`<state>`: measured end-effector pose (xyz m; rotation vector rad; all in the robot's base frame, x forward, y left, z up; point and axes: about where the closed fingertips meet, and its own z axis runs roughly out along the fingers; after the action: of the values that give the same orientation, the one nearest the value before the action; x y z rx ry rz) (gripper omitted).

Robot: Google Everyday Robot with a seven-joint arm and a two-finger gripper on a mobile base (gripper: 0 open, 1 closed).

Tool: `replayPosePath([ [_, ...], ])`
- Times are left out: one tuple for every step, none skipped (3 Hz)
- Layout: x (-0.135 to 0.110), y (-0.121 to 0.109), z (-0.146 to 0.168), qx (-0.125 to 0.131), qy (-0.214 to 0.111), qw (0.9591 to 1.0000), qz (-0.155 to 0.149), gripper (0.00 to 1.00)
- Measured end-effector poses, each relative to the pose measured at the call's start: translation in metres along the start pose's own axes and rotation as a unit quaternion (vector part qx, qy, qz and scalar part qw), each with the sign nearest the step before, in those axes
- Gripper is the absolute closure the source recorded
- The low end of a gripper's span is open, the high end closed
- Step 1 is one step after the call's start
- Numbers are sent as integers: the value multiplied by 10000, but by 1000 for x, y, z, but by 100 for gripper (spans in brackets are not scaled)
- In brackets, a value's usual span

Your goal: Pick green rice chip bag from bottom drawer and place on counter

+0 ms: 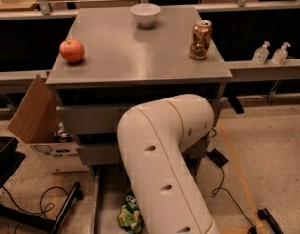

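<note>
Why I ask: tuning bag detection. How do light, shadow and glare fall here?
Camera view: warm overhead light spreads evenly on the counter, faint sheen, small shadows by the apple, bowl and can. Camera view: below the overhang it darkens; the green rice chip bag sits dim in the bottom drawer, and the pale arm hides the gripper down there.
</note>
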<state>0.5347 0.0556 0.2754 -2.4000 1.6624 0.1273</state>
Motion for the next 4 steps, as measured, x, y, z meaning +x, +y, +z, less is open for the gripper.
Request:
replayPosePath([
  [-1, 1, 10, -120, 111, 9999, -20, 0],
  [-7, -2, 49, -392, 324, 9980, -363, 0],
  [-14, -6, 109, -642, 608, 9901, -1088, 0],
  [-12, -5, 134, -749, 768, 9836, -1447, 0],
])
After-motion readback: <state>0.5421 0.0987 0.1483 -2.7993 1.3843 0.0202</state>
